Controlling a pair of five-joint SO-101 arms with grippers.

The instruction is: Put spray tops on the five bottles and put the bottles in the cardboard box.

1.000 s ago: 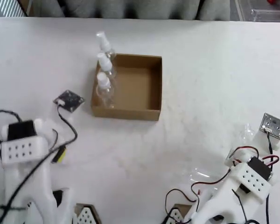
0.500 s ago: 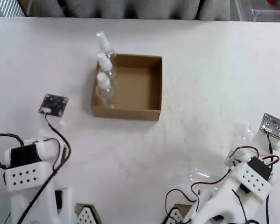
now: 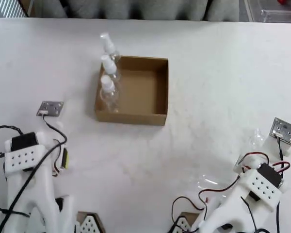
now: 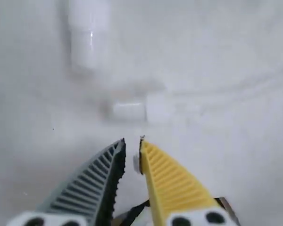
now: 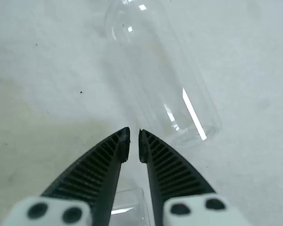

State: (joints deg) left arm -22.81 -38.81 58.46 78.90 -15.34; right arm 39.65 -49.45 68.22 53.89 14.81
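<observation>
— High view first: where does the cardboard box (image 3: 131,118) sit?

— Out on the white worktop (image 3: 218,73), open side up. Three capped bottles (image 3: 108,90) stand upright in a row inside it, against the wall on the left arm's side.

— And the arms, measured from the box?

— Both are well apart from it, toward the near edge of the worktop. The left arm (image 3: 23,158) is off the corner on the bottle-row side, and the right arm (image 3: 259,187) is off the opposite corner.

— What is the left end effector (image 4: 132,141) doing?

— Its grey and yellow fingers are drawn together with only a thin slit between them, and I can make out nothing gripped. Just past the tips a white spray top (image 4: 128,110) lies on its side on the worktop, blurred. Beyond that is a white cylinder (image 4: 87,40), too blurred to name. Being at the left arm, both are well apart from the box.

— And the right end effector (image 5: 134,132)?

— Its black fingers are together too, holding nothing. A clear bare bottle (image 5: 162,77) lies on its side just beyond the tips, not touching them, equally far from the box.
</observation>
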